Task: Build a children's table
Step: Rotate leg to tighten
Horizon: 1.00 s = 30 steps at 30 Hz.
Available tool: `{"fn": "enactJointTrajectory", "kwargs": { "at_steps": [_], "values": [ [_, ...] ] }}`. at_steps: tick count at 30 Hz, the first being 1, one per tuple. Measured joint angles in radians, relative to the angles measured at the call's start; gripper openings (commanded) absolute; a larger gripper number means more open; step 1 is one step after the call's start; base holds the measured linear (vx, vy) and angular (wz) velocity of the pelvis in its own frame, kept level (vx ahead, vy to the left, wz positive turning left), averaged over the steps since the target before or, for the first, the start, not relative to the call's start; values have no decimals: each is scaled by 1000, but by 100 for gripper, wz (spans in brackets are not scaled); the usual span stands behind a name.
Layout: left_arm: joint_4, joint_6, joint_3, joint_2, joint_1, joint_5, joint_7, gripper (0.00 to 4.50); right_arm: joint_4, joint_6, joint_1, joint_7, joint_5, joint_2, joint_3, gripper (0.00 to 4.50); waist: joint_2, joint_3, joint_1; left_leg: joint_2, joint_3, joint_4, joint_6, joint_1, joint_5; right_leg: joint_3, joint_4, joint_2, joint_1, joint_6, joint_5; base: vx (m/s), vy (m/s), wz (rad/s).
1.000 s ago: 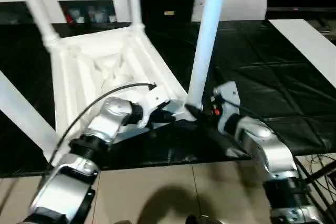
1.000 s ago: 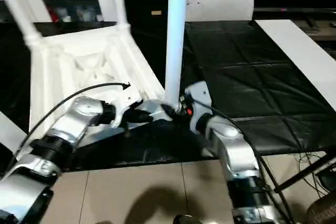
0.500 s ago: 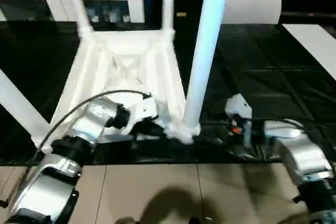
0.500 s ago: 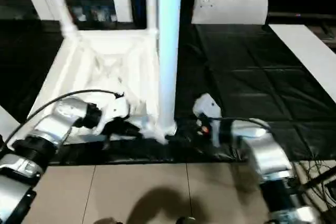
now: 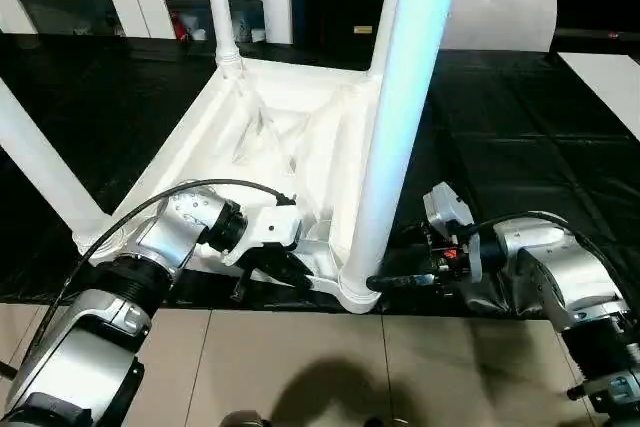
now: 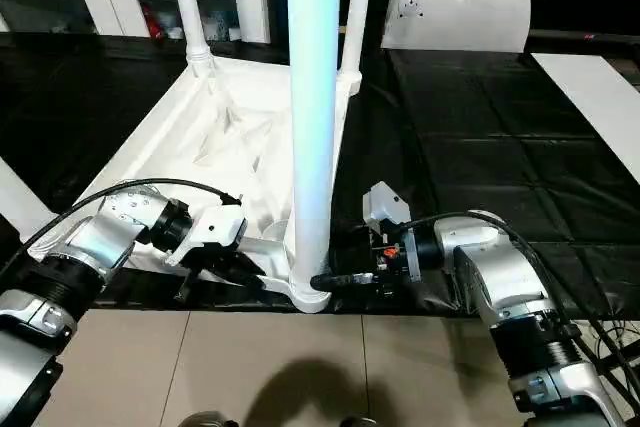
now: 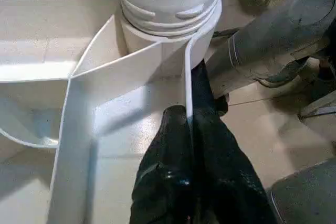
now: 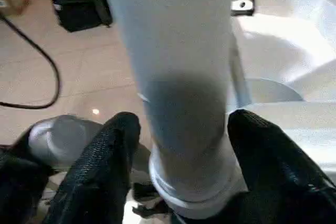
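White leg may tip from its socket: right gripper straddles it loosely, left gripper pinches the tabletop rib.

The upturned tabletop is plain white with raised white ribs across its underside, and the legs standing from it are white too, the nearest tinged pale blue. It lies on a black mat creased into squares. The floor at the near edge is beige tile. Both forearms are silver, with black fingers, and a white panel sits at the mat's far edge.
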Motion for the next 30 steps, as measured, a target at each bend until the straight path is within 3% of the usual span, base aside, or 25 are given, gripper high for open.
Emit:
{"fn": "enactJointTrajectory", "kwargs": {
  "at_steps": [6, 10, 19, 23, 26, 28, 30],
  "values": [
    [-3, -11, -5, -1, 0, -3, -21, 0, 31, 10, -21, 26, 4, 7, 20, 217, -1, 0, 3, 0, 0, 0, 0, 0, 0, 0, 0, 0, 0, 0, 0, 0, 0, 0],
    [-3, -12, -6, -1, 0, -3, -22, 0, 51, 0, -35, 35, 2, 11, 27, 199, -1, -1, 3, 0, 0, 0, 0, 0, 0, 0, 0, -1, 0, 1, 0, 0, 0, 0],
    [-3, -9, -5, -1, 0, -3, -21, 0, 63, 0, -36, 41, 3, 17, 24, 195, -2, -1, 3, 0, 0, 0, 0, 0, 0, 0, 0, -1, 0, 1, 0, 0, 0, 0],
    [-5, 50, 11, -23, 8, -9, 1, 0, -17, 67, 43, -24, 33, 28, -17, 195, 0, -2, 17, 0, 0, 0, 0, 1, 0, 0, 0, -2, 1, 1, -1, 0, 0, 0],
    [-5, 84, 16, -26, 9, -10, 27, 0, -37, 84, 66, -75, 40, 41, -34, 195, 1, -3, 17, 0, 1, 1, 2, 2, 2, 0, 1, -3, 1, 5, -2, 0, 0, 0],
    [-5, 141, 37, -35, 16, -7, 81, 0, -45, 81, 97, -160, 35, 79, -69, 194, 1, -3, 9, 0, 1, 0, 0, 7, 3, 0, 0, -3, 5, 6, -2, 0, 0, 0],
    [-8, 209, 65, -44, 22, 3, 162, 0, -47, 63, 126, -309, 5, 160, -111, 194, 1, -2, -15, -1, 1, 1, 0, 18, 4, -2, -1, -4, 11, 7, -3, 0, 0, 0]
  ]
}}
